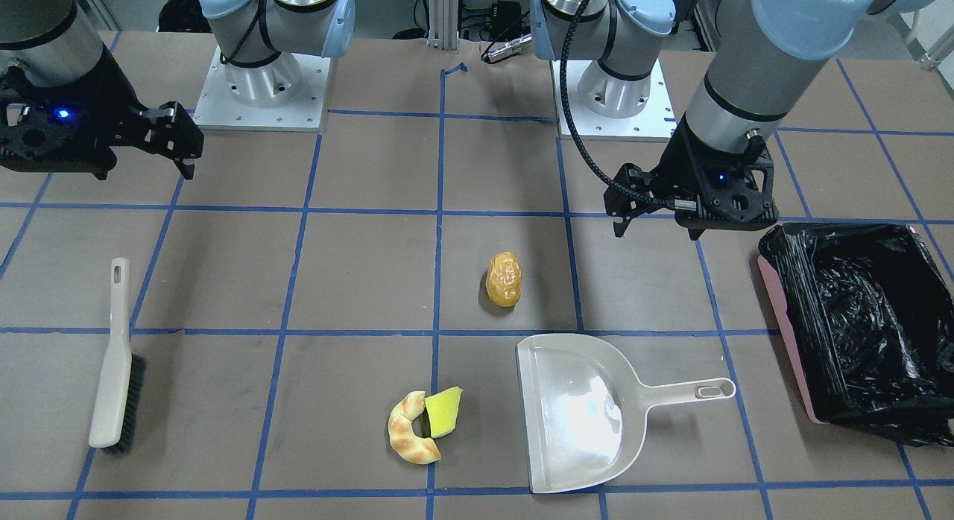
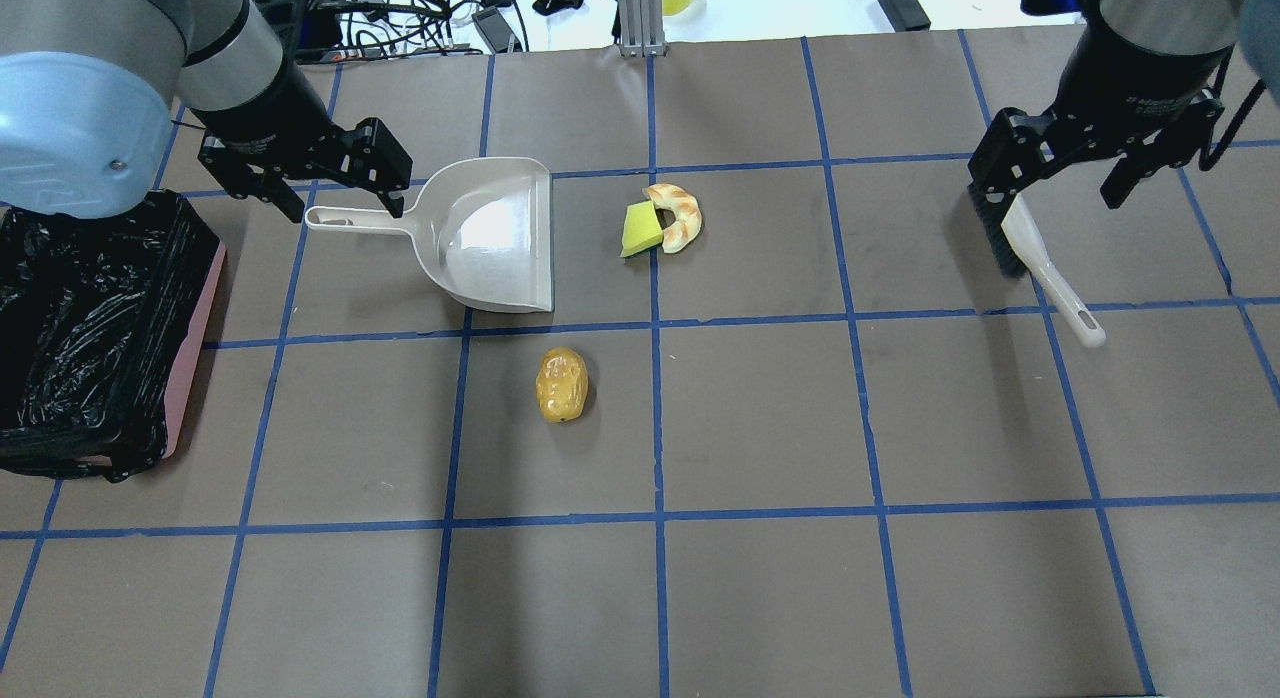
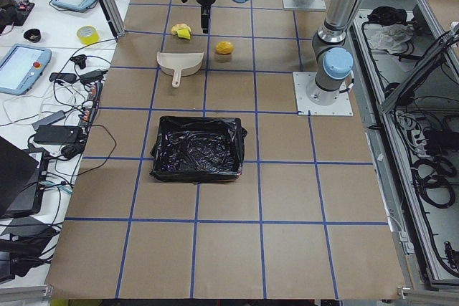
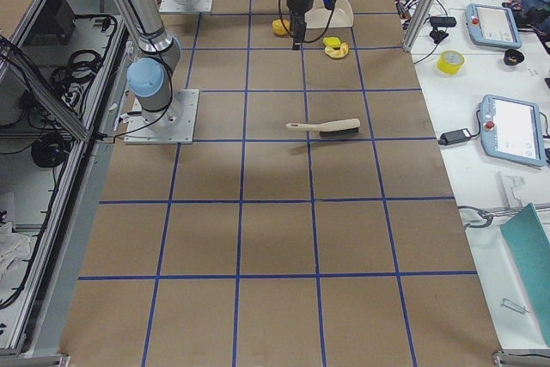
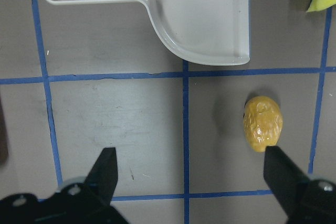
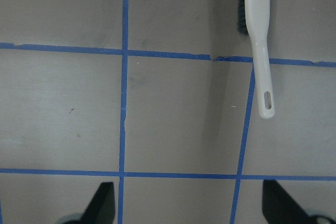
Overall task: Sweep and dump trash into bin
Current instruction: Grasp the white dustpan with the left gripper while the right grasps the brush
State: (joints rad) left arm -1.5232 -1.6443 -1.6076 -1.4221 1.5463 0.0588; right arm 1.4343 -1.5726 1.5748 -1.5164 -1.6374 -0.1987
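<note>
While both arms hover over the table (image 2: 760,418), I've got the left gripper (image 2: 347,210) spread wide and holding nothing, near the dustpan (image 2: 490,228) handle. The right gripper (image 2: 1050,200) is just as wide and bare, near the brush (image 2: 1050,273) toward the right edge. The croissant (image 2: 683,216) and sponge (image 2: 640,230) touch each other just off the dustpan's open lip, and the potato (image 2: 562,383) sits alone nearer the robot. The bin (image 2: 195,348) hugs the left edge, well apart from all three. A wide stretch of tabletop lies between potato and brush.

One croissant (image 1: 410,432), one sponge wedge (image 1: 444,411), one potato lump (image 1: 504,279), one dustpan (image 1: 574,423), one brush (image 1: 112,365), one bin (image 1: 809,319)
</note>
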